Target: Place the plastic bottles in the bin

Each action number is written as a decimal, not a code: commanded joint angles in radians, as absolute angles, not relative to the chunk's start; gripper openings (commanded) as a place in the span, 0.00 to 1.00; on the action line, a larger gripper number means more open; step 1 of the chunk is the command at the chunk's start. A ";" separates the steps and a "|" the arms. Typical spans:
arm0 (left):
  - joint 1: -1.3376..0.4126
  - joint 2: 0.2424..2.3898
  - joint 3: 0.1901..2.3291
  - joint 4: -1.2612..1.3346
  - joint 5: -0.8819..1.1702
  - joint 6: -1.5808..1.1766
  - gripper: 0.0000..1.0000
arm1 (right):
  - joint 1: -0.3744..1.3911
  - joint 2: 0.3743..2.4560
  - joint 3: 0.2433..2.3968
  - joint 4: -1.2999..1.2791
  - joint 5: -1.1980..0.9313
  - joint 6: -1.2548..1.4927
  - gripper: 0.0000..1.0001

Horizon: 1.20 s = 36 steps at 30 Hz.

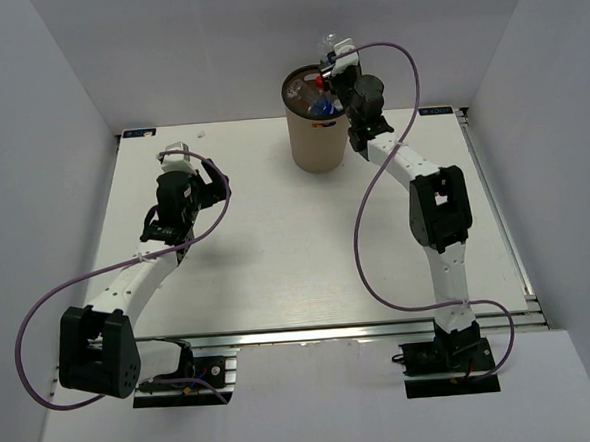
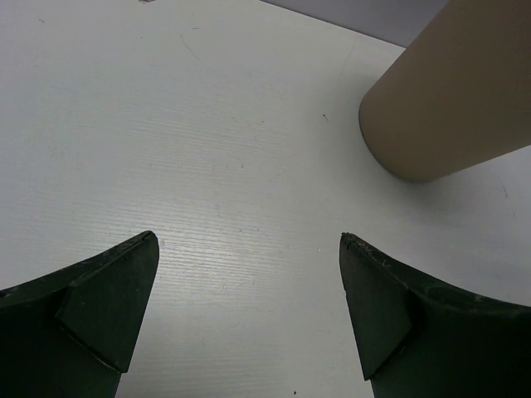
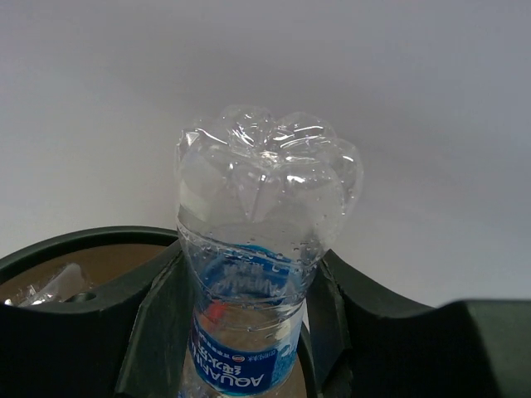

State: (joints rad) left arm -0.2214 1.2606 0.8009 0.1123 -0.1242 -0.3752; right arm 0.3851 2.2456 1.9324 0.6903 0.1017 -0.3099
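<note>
Gripped blue-label bottle (image 3: pixel 261 207) in right tool (image 3: pixel 245 308) above the bin (image 1: pixel 315 145). Hung left tool (image 2: pixel 249 242) wide open, empty, over tabletop (image 2: pixel 207 124).

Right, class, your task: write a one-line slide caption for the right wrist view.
Right gripper grips a clear blue-labelled bottle, base up, by the bin and its dark rim.

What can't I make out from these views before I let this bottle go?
1. What lies in the bin: in the top view the right gripper and its bottle cover part of the opening, so the count is unclear.
2. The bottle's cap end: in the right wrist view, cut off by the bottom edge.
3. The bin's rim: in the left wrist view, cut off by the top edge, beyond the open left gripper.
</note>
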 commanded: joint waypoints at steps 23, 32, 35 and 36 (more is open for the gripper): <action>-0.215 1.238 0.811 0.101 -0.143 -0.373 0.98 | 0.397 2.206 1.675 0.489 0.184 -0.321 0.22; -0.215 1.235 0.815 0.098 -0.147 -0.373 0.98 | 0.397 2.171 1.828 0.328 0.127 -0.278 0.79; -0.215 1.236 0.816 0.098 -0.149 -0.371 0.98 | 0.397 2.135 1.841 0.343 0.115 -0.258 0.87; -0.215 1.236 0.816 0.098 -0.152 -0.371 0.98 | 0.397 2.129 1.842 0.348 0.110 -0.256 0.88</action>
State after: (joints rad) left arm -0.2188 1.2606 0.8009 0.1043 -0.1406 -0.3752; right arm 0.3950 2.1521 1.8233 0.4358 0.1265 -0.2996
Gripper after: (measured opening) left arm 0.982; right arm 0.874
